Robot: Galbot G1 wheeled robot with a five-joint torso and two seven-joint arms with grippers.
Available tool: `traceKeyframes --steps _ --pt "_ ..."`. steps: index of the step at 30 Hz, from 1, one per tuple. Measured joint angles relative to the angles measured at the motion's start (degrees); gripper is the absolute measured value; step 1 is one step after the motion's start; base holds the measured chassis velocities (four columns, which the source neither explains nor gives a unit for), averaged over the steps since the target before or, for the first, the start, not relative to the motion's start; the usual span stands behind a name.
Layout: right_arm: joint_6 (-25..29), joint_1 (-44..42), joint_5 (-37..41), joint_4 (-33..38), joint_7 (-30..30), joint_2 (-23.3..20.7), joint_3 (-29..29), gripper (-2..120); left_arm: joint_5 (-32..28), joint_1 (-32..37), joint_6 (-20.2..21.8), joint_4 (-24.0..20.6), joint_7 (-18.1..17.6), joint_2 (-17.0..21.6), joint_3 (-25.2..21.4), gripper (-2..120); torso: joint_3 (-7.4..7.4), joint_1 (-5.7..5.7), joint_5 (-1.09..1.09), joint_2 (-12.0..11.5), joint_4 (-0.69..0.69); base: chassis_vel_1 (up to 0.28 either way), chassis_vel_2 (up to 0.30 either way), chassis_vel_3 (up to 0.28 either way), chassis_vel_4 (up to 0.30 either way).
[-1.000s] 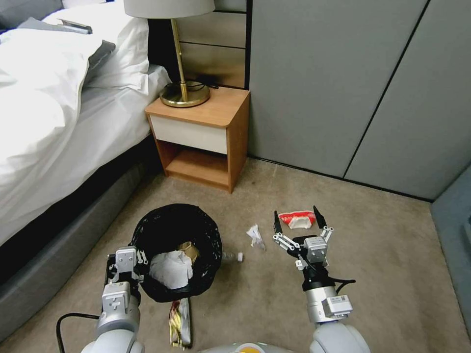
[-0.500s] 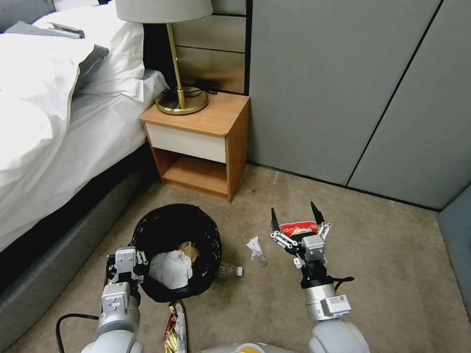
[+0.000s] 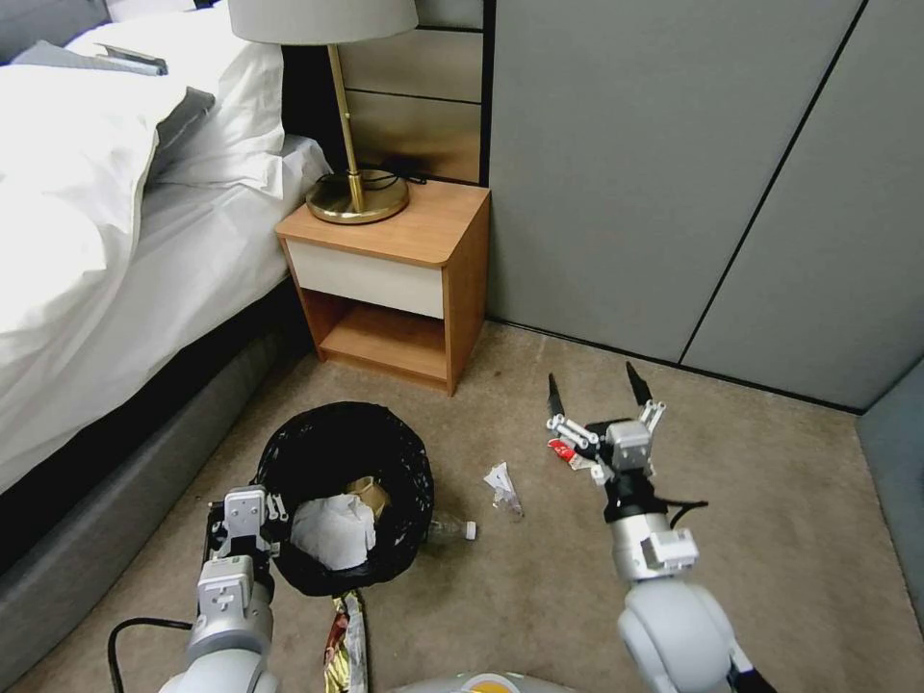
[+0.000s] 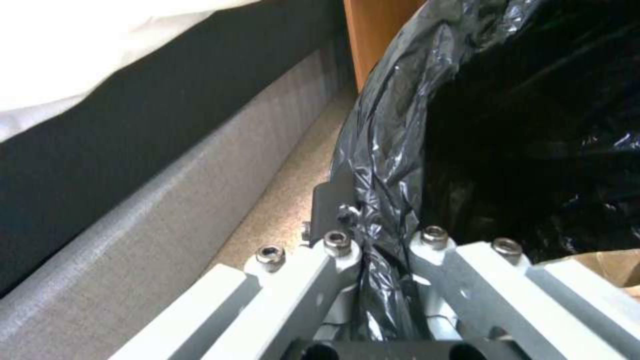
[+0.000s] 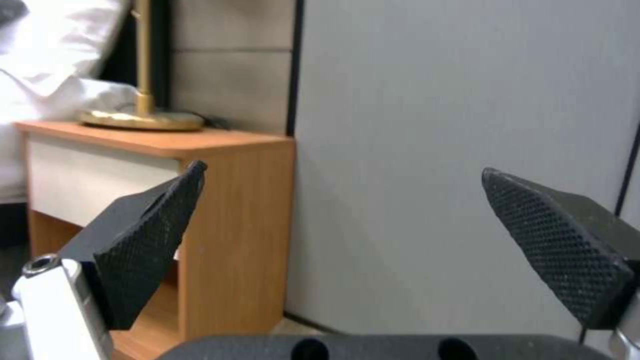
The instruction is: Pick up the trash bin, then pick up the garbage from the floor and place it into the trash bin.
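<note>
On the floor [image 3: 770, 539] near the foot of the wooden nightstand [image 3: 395, 274], the trash bin [image 3: 346, 452] stands lined with its crinkly black bag, close to the grey bed base [image 3: 115, 491]. Inside it lie a crumpled white tissue [image 3: 332, 529] and a tan paper scrap [image 3: 371, 493]. The left gripper [image 3: 245, 520] is clamped on the left rim of the bin; in the left wrist view its metal fingers [image 4: 333, 250] pinch a fold of the black liner between them.

Beyond the bin toward the grey wall panels [image 3: 674, 173], the right gripper [image 3: 597, 385] hangs above the carpet with its two black fingertips spread wide and nothing between them; the right wrist view shows the pads [image 5: 150, 245] well apart, facing the nightstand side and the wall. Just under that gripper, a red-and-white packet [image 3: 561, 450] lies on the carpet, mostly hidden by the wrist. Between it and the bin rests a small white crumpled piece [image 3: 500, 484], and a clear plastic bottle [image 3: 452, 527] touches the bin's side. A long shiny wrapper [image 3: 345, 645] lies by the bin's near edge.
</note>
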Motion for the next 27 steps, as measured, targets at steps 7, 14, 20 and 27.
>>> traceKeyframes --steps 7,14,20,27 --pt "-7.61 6.57 6.8 -8.56 0.27 -0.55 0.03 100 0.07 0.28 0.0 -0.05 -0.05 -0.49 -0.01 0 0.0 0.0 0.0 0.0 0.0 0.0 0.0 0.0 0.0" --pt "-11.13 10.83 9.88 -20.55 0.28 0.09 -0.37 100 0.07 0.67 -0.01 -0.14 -0.15 -0.87 0.14 0 0.0 0.0 0.01 0.0 0.01 0.0 0.0 0.0 0.0" --pt "-15.7 13.14 13.7 -26.77 0.34 0.31 -0.98 100 0.17 0.4 0.04 -0.14 -0.18 -0.39 -0.06 0 0.0 0.0 0.0 0.0 0.0 0.0 0.0 0.0 0.0" --pt "-19.04 14.05 15.49 -28.13 -0.53 0.47 -1.29 100 0.22 0.55 0.01 0.19 -0.21 -0.89 0.06 0 0.0 0.0 0.0 0.0 0.0 0.0 0.0 0.0 0.0"
